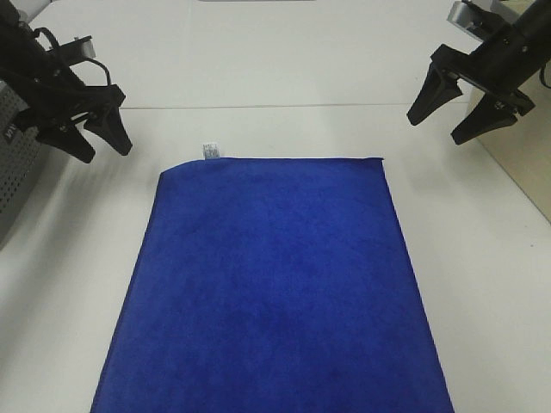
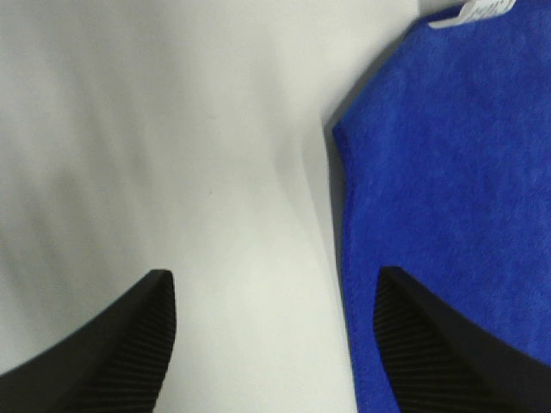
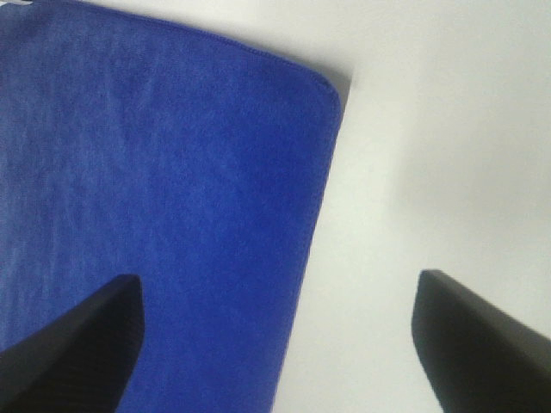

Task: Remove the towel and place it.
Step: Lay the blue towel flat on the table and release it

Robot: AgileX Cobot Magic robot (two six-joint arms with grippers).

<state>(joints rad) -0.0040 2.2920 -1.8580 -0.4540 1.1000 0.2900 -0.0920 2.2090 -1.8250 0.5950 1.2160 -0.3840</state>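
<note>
The royal-blue towel (image 1: 275,284) lies spread flat on the white table, reaching down past the near edge of the exterior view. A small white label (image 1: 209,151) sticks out at its far left corner. My left gripper (image 1: 102,146) hovers open, up and to the left of that corner, holding nothing. In the left wrist view the towel (image 2: 456,189) edge runs between the fingers (image 2: 112,344), with the label (image 2: 482,10) beyond. My right gripper (image 1: 439,127) hangs open beyond the far right corner, empty. The right wrist view shows that towel (image 3: 164,215) corner below its fingers (image 3: 77,344).
A grey perforated panel (image 1: 15,163) stands at the left edge behind my left arm. A tan surface (image 1: 529,168) borders the table at the right. A seam in the table (image 1: 275,107) runs across just beyond the towel.
</note>
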